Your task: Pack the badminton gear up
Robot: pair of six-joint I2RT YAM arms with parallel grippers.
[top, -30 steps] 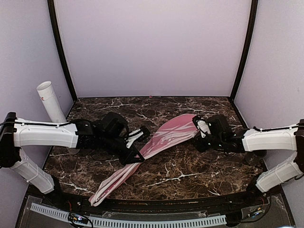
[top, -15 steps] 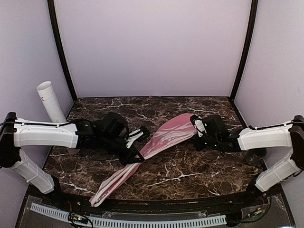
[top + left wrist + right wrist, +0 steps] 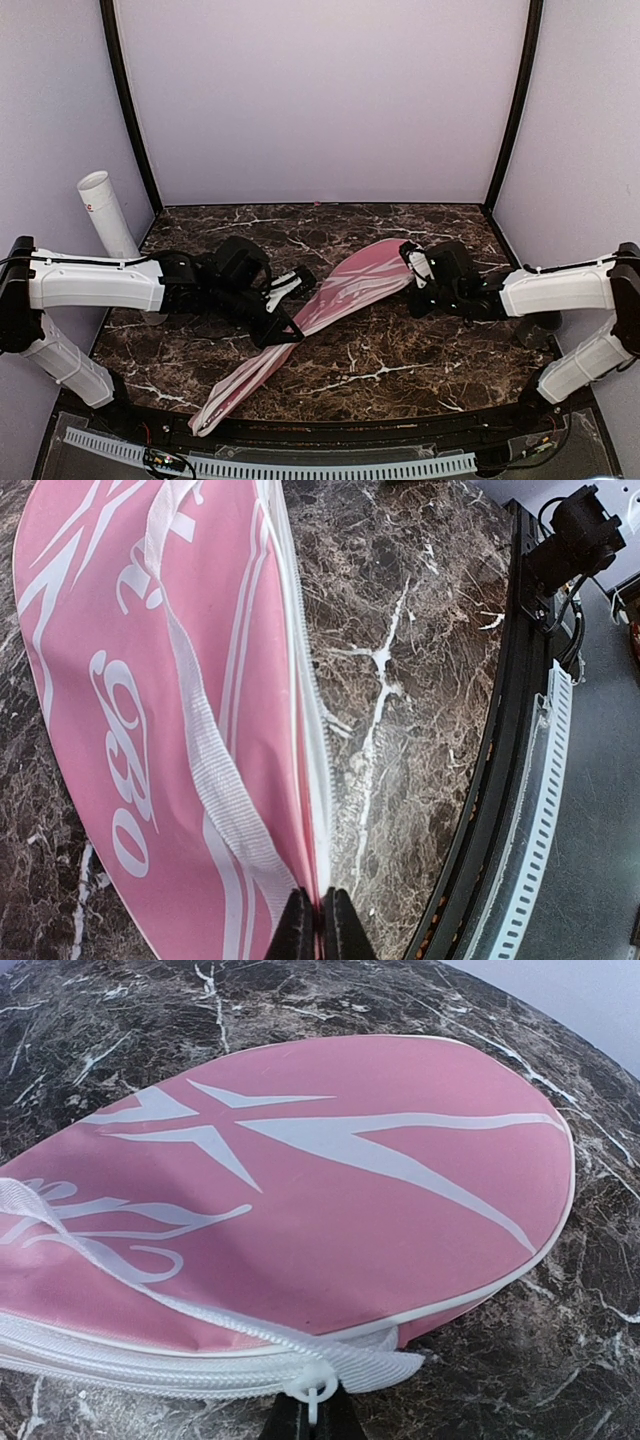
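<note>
The pink racket-shaped bag (image 3: 330,295) lies diagonally on the marble table, its wide head at the back right and its narrow end at the front left. My left gripper (image 3: 287,330) is shut on the bag's zipper edge (image 3: 312,780), fingertips (image 3: 300,930) pinched together. My right gripper (image 3: 413,268) is shut on the white zipper pull (image 3: 313,1393) at the bag's head (image 3: 350,1180). The zipper looks closed there. The long white tube (image 3: 106,213) stands tilted at the far left. Rackets and shuttlecocks are out of view.
The marble table (image 3: 400,360) is bounded by a black front rail (image 3: 490,780) with a white perforated strip (image 3: 300,466) beyond it. Lilac walls with black posts (image 3: 128,100) close in the back and sides.
My right gripper has moved slightly left with the zipper pull, nudging the bag's head. The left arm has not moved.
</note>
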